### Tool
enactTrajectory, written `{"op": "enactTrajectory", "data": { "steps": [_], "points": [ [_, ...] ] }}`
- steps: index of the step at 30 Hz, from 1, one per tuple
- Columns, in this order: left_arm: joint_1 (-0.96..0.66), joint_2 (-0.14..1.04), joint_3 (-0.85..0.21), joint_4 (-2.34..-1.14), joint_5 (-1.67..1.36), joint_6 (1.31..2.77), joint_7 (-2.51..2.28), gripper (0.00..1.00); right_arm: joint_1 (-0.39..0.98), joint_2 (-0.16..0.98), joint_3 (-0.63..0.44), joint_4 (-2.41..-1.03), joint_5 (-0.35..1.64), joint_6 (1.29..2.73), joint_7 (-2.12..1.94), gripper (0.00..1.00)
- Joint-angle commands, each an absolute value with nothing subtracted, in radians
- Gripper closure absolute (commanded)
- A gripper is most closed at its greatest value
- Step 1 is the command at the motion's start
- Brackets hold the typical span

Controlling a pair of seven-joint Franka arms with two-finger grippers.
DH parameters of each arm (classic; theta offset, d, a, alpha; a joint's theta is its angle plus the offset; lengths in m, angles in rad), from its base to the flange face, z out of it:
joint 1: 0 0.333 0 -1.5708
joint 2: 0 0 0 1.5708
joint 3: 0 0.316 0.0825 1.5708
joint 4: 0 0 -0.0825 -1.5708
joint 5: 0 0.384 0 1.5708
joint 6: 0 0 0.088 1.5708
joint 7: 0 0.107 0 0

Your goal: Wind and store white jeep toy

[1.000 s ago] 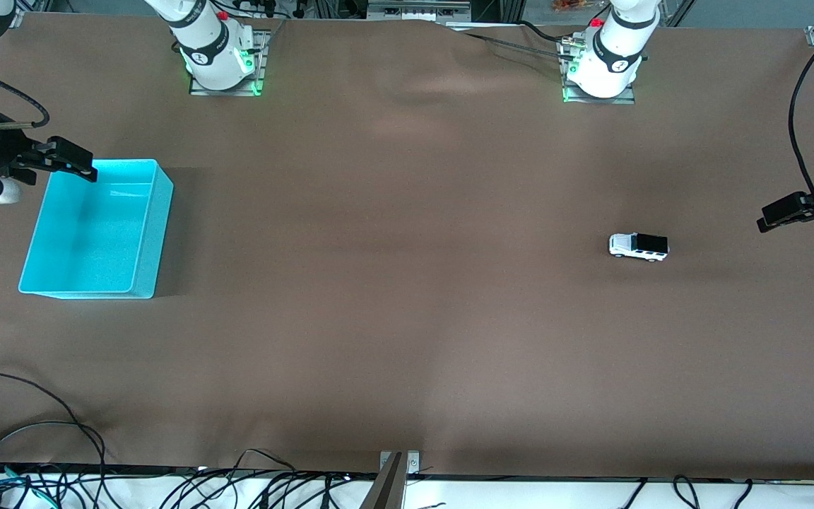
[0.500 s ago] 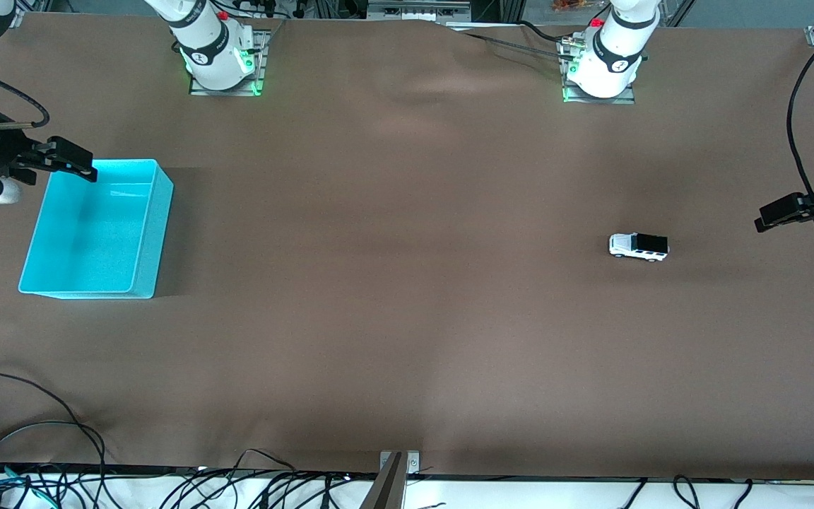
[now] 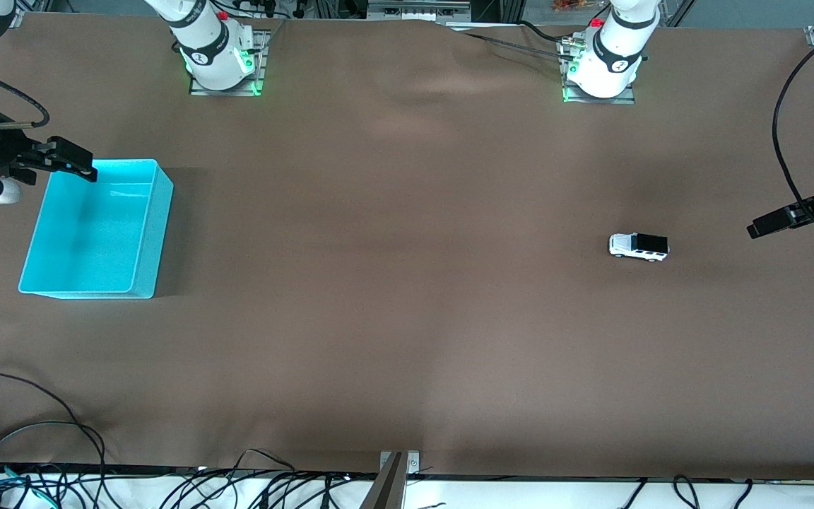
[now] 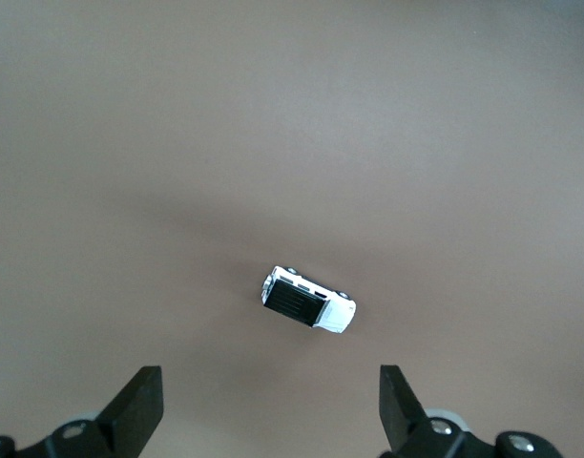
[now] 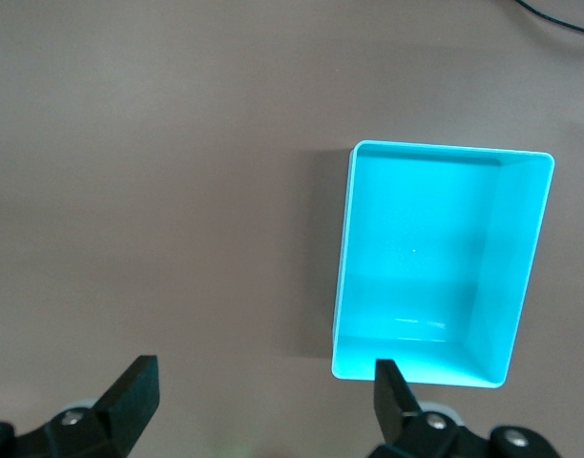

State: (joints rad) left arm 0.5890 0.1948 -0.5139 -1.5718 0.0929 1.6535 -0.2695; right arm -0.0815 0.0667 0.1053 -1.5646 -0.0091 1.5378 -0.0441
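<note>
- White jeep toy (image 3: 638, 247) (image 4: 308, 300): a small boxy car with a black roof panel. It stands on its wheels on the brown surface (image 3: 407, 283), toward the left arm's end, with nothing touching it.
- Cyan bin (image 3: 96, 227) (image 5: 440, 262): an open rectangular box with nothing inside. It sits on the surface toward the right arm's end, well apart from the jeep.
- Left gripper (image 3: 767, 225) (image 4: 273, 410): it hangs in the air over the surface near the left arm's end of the table. Its fingers are spread wide and hold nothing, and its wrist view looks down on the jeep between the two fingertips.
- Right gripper (image 3: 71, 159) (image 5: 259, 405): it hovers over the bin's corner farthest from the front camera, fingers spread wide and holding nothing.
- Cables (image 3: 25, 438): black loops lie along the surface's edge nearest the front camera.
</note>
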Motion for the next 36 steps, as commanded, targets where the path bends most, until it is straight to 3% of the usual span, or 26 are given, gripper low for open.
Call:
{"op": "enactTrajectory", "data": {
  "steps": [1, 28, 36],
  "points": [
    [0.589, 0.19, -0.515, -1.575, 0.066, 1.641, -0.308, 0.0, -0.083, 0.066, 0.11, -1.548, -0.009, 1.52, -0.038, 0.0],
    [0.586, 0.189, -0.518, -1.583, 0.066, 1.64, -0.313, 0.0, -0.083, 0.066, 0.109, -1.548, -0.009, 1.519, -0.038, 0.0],
    [0.581, 0.19, -0.52, -1.611, 0.066, 1.641, -0.56, 0.0, -0.083, 0.066, 0.11, -1.548, -0.009, 1.52, -0.038, 0.0]
  ]
}}
